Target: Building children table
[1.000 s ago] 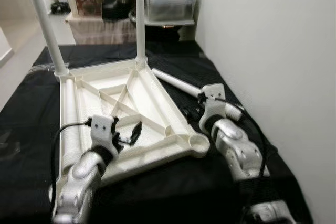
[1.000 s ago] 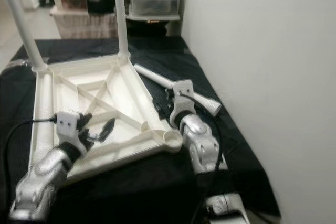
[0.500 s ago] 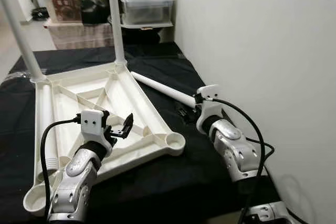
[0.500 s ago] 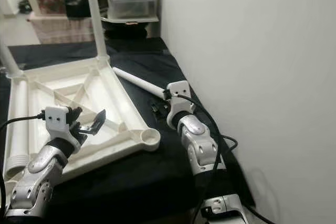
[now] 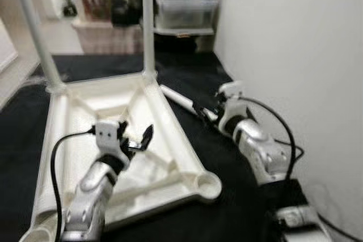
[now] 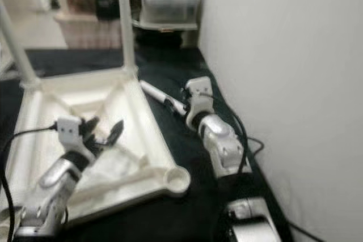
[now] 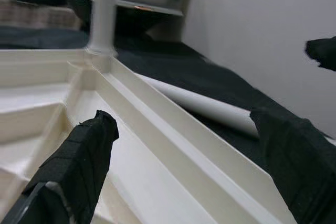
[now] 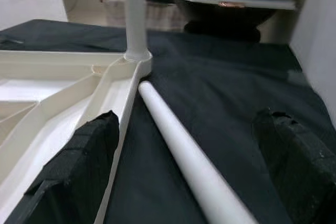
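Right gripper (image 6: pixel 182 113) spread wide, low over the black cloth (image 5: pixel 227 157), fingers straddling the middle of the loose leg (image 8: pixel 178 148) without touching it; judged lined up along the tube for a pinch. White, round, smooth, plastic-looking, lying flat just beside the frame's right rail and pointing back toward the far corner. Left gripper (image 5: pixel 139 143) also spread, hovering inside the table frame (image 5: pixel 170 123) above its diagonal ribs, holding nothing; probably poised to steady the frame, though not certain. Upside down on the cloth-covered counter, cream moulded plastic, square outline, raised rails, cross-bracing, round open socket (image 5: pixel 207 185) at the nearest right corner, judged the seat for the loose leg. Rounded end at the near left corner too, content not clear. Farther back, two legs already standing upright in the far corners: left upright leg (image 5: pixel 35 32) and right upright leg (image 5: pixel 147 24), slim white tubes flaring slightly at their bases. Beyond the counter, blurred storage bins (image 5: pixel 187 9) and a dark bowl-like shape; plain white wall (image 5: pixel 295 55) close along the right. Task judged roughly half done.
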Robot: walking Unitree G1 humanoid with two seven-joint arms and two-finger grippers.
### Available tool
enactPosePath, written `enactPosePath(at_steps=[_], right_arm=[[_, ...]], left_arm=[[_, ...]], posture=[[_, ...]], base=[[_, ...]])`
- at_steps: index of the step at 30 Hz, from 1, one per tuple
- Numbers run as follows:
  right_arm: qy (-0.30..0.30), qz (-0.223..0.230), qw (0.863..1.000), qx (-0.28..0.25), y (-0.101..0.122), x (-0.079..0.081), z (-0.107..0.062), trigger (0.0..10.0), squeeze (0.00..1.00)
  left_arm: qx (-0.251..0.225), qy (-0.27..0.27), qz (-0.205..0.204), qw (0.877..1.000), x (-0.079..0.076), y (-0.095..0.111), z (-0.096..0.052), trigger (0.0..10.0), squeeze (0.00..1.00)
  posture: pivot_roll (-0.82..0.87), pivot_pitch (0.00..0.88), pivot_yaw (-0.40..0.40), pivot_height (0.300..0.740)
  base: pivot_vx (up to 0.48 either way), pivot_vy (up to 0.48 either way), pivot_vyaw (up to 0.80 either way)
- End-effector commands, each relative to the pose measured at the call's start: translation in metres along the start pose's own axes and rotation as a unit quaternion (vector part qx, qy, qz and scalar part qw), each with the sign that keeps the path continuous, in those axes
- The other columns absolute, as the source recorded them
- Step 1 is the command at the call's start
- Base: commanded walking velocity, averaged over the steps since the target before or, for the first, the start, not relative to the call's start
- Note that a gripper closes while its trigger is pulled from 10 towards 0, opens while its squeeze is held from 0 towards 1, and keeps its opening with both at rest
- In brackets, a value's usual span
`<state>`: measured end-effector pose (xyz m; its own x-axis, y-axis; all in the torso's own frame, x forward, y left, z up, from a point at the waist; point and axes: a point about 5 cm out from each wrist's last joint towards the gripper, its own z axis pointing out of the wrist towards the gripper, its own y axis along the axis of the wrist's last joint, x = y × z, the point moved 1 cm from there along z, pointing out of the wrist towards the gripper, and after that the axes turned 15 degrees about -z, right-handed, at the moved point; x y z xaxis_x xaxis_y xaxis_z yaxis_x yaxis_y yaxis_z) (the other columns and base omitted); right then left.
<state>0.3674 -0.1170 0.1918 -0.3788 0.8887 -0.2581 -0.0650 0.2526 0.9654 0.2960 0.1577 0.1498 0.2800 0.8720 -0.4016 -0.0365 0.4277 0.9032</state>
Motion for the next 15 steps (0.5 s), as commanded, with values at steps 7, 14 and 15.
enactPosePath(at_steps=[7, 14, 15], right_arm=[[0.068, -0.051, 0.996, 0.025, -0.004, -0.010, 0.012, 10.0, 0.00], [0.052, -0.077, 0.986, 0.136, -0.041, -0.039, 0.018, 10.0, 0.00], [0.052, -0.077, 0.986, 0.136, -0.041, -0.039, 0.018, 10.0, 0.00]], left_arm=[[0.002, 0.006, 0.003, 1.000, 0.006, -0.001, -0.004, 10.0, 0.00], [-0.001, 0.001, 0.002, 1.000, 0.004, -0.001, -0.003, 10.0, 0.00], [-0.001, 0.001, 0.002, 1.000, 0.004, -0.001, -0.003, 10.0, 0.00]], posture=[[0.00, 0.000, -0.091, 0.740], [0.02, 0.000, -0.102, 0.740], [0.02, 0.000, -0.102, 0.740]], base=[[0.000, 0.000, 0.00], [0.000, 0.000, 0.00], [0.000, 0.000, 0.00]])
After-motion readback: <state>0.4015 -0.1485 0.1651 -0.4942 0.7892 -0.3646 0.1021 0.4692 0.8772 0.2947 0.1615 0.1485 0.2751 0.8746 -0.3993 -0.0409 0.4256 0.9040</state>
